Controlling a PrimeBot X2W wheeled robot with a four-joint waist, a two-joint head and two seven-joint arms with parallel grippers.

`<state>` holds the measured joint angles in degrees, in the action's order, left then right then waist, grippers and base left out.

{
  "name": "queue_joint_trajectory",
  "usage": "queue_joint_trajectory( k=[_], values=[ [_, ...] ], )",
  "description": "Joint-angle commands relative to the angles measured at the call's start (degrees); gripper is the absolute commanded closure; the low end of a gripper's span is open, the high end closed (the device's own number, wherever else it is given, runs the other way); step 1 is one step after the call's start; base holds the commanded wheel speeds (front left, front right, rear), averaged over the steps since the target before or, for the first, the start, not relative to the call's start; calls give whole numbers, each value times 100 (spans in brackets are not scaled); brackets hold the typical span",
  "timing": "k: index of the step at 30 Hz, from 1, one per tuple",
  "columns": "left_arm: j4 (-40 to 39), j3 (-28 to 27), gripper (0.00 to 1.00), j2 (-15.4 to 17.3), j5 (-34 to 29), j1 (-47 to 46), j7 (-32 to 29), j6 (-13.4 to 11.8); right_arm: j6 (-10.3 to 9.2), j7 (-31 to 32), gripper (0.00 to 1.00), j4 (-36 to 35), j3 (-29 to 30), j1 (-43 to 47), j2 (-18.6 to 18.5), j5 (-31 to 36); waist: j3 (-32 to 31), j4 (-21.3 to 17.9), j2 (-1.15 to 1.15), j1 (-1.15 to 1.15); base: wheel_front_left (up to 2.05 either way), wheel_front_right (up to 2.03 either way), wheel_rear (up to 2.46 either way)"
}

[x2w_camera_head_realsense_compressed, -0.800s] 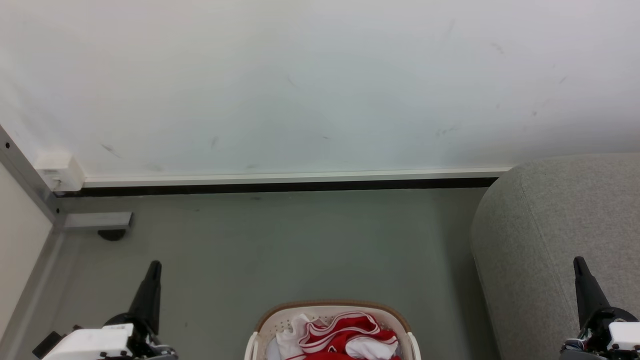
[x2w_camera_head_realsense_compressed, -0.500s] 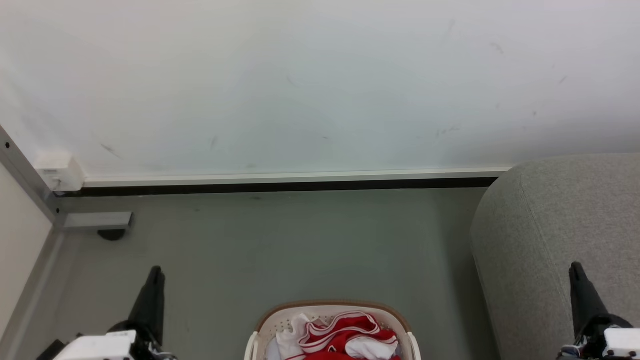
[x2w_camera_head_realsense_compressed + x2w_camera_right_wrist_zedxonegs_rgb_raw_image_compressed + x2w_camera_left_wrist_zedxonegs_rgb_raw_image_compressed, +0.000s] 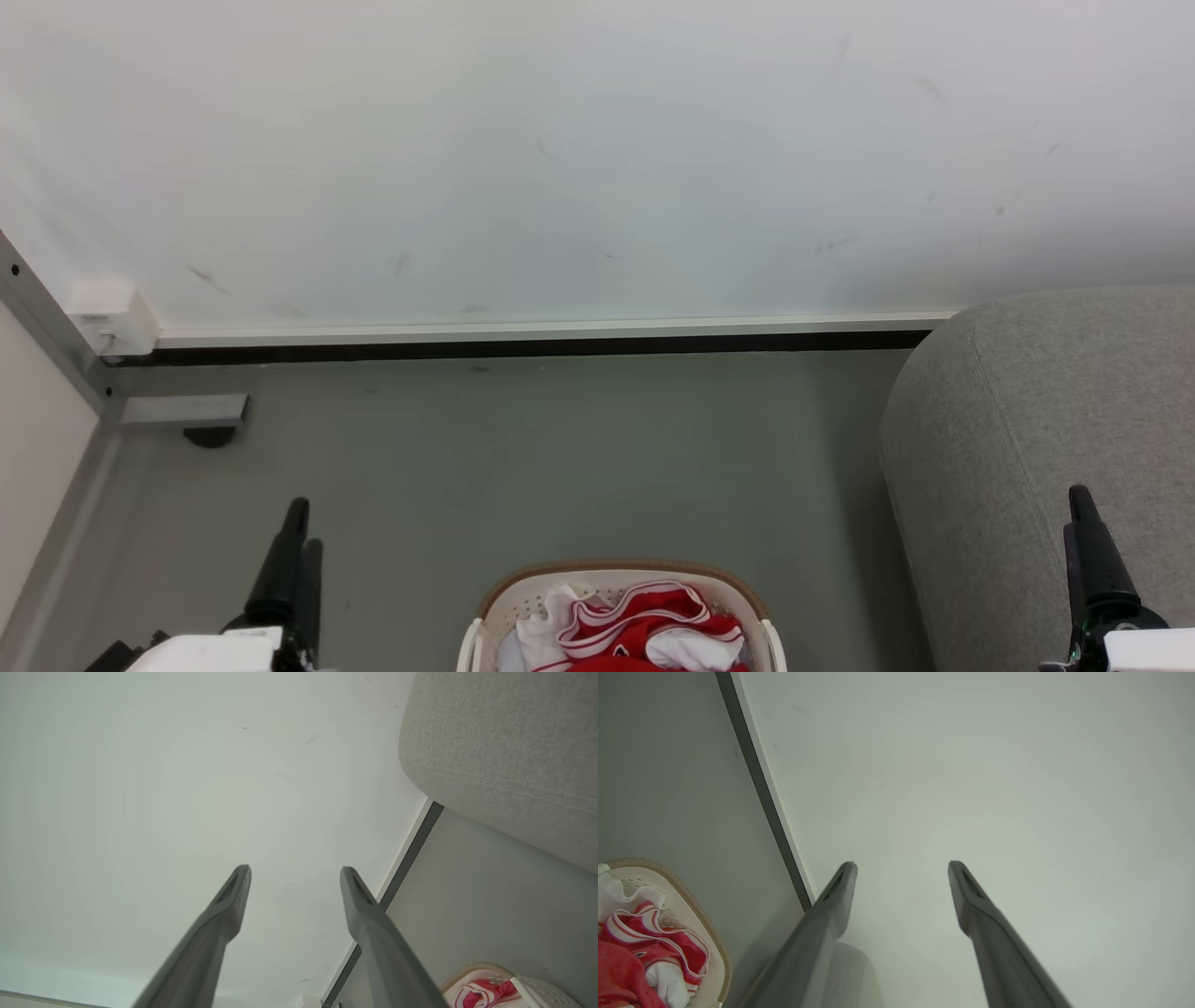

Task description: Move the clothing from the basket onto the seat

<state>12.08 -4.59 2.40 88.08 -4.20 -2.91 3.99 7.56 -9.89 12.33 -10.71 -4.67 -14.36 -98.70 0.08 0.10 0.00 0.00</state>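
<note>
post [image 3: 42, 322]: smooth grey metal with small dark holes, running slantwise down the far left of the head view; a flat metal foot [image 3: 182, 411] lies on the floor at its base, and a small white box [image 3: 112, 315] sits where it meets the wall.
left gripper [image 3: 902, 865]: two long, dark, matt fingers tapering to blunt tips; the left wrist view shows them spread wide with nothing between; in the head view it stands at the lower left, above bare floor.
wall [image 3: 560, 140]: flat, pale, faintly scuffed; a white skirting [image 3: 541, 330] with a dark strip beneath marks its lower edge.
floor [image 3: 560, 448]: smooth grey-green, open from the foot across to the seat, with free strips on both sides of the basket.
basket [image 3: 616, 567]: oval, cream-white perforated plastic with a brown woven rim, at the bottom centre of the head view, cut off by the picture's edge; it stands between the two grippers and apart from both.
clothing [image 3: 644, 611]: soft, crumpled bright red fabric with white stripes, heaped inside the basket, with white cloth [image 3: 540, 635] bunched beside it.
seat [image 3: 1046, 420]: large, grey, finely woven upholstery with a rounded edge and a seam; it is just right of the basket, with a narrow strip of floor between.
right gripper [image 3: 295, 871]: the same dark tapered fingers, parted wide and holding nothing; in the head view it stands at the lower right, in front of the seat's fabric.
</note>
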Motion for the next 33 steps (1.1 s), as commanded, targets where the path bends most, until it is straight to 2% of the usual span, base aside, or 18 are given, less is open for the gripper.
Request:
queue_joint_trajectory(
  k=[1,7,8,18,33],
  values=[
    [-117,56,0,32,-264,-76,80,-9,-2,-44,0,-128,133,-62,-10,491,2,2,0,0,0,0,0],
    [-178,166,0,35,-996,-81,234,-142,-2,-87,0,-248,267,-13,89,1621,9,4,0,0,0,0,0],
    [-178,166,0,35,-996,-81,234,-142,-2,-87,0,-248,267,-13,89,1621,9,4,0,0,0,0,0],
    [-231,388,0,39,-2557,-58,463,-284,-3,-149,0,-277,406,47,244,3447,17,-9,0,0,0,0,0],
    [-105,534,0,46,-4083,-56,763,-507,-5,-236,0,-180,657,51,443,5089,16,-42,0,0,0,0,0]
  ],
)
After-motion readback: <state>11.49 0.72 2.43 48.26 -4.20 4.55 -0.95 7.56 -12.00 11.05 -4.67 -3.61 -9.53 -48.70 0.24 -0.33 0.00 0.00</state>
